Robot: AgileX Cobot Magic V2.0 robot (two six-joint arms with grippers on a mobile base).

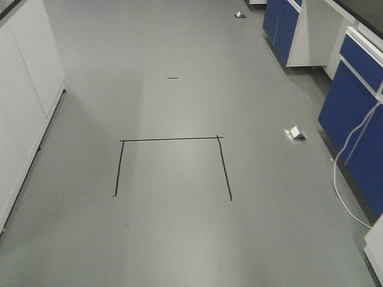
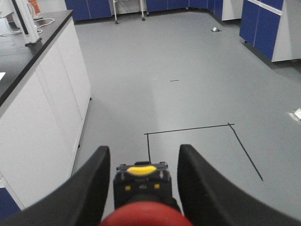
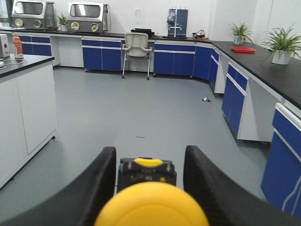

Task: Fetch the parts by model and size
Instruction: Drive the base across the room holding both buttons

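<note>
Soft, even room light, no hard shadows. The front view is dim and grainy, the floor [image 1: 179,239] paler at centre. At 6 o'clock the red-capped switch [image 2: 146,215] and yellow-capped switch [image 3: 151,205] blur, too close.

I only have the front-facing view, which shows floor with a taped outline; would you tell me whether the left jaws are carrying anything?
Observer: Yes, the left wrist view shows a red-capped switch between the left jaws.
Operator: Thank you. And the right side?
Observer: The right jaws hold a yellow-capped switch.
Operator: What lies ahead of that arm?
Observer: A pale office chair stands at the far blue cabinets.
</note>
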